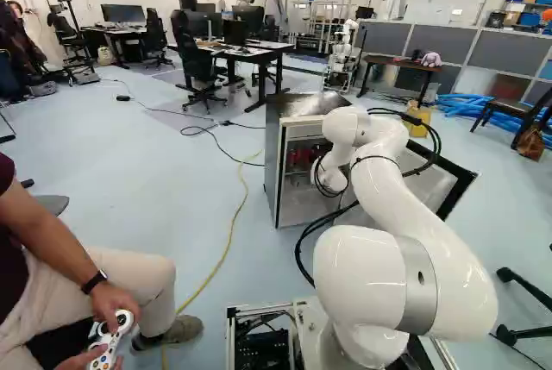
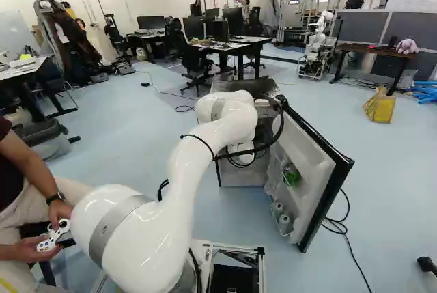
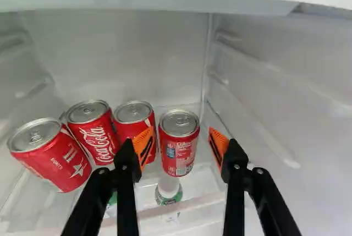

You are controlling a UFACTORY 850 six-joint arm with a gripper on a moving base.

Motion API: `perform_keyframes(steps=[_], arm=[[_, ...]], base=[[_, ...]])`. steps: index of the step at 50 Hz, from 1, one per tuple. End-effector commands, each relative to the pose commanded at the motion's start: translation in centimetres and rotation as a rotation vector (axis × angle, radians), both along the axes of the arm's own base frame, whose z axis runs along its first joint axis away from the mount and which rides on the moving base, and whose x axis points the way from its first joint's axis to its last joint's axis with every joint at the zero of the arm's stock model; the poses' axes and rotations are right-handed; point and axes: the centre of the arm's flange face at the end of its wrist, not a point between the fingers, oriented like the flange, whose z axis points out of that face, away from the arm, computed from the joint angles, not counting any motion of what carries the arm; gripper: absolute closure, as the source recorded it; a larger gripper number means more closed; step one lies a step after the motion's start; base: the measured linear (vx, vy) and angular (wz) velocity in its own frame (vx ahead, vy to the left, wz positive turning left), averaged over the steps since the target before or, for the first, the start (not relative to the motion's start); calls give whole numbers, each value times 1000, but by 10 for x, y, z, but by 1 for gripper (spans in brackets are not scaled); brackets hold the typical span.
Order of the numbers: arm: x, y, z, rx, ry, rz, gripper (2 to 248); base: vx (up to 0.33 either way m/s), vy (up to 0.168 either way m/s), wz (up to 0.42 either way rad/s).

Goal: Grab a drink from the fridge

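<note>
My gripper reaches into the fridge, with its fingers open on either side of a red can. Space shows between this upright can and both orange pads. Another red can stands close beside it, partly behind one finger. Two further red cans, one upright and one tilted, are off to that same side. A white bottle with a green-edged base shows under the nearest can. The fridge stands ahead of my arm; its interior and the arm's wrist hide the gripper in both base views.
The fridge door hangs open to the right, with a green item and containers in its racks. A shelf edge crosses above the cans. A seated person's legs are left of the base. Another robot stands far back.
</note>
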Motion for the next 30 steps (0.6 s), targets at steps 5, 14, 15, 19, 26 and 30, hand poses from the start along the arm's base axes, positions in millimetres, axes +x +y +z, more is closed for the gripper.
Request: perform_keyframes(steps=[5, 14, 15, 19, 26, 30], arm=[[1, 0, -1, -1, -3, 1, 96], [2, 0, -1, -1, -4, 1, 96], [2, 0, -1, -1, -4, 1, 96], [2, 0, -1, -1, -4, 1, 96], [2, 0, -1, -1, -4, 1, 96], [2, 0, -1, -1, -4, 1, 96]], base=[[0, 0, 0], [0, 0, 0], [0, 0, 0], [0, 0, 0], [0, 0, 0], [0, 0, 0]])
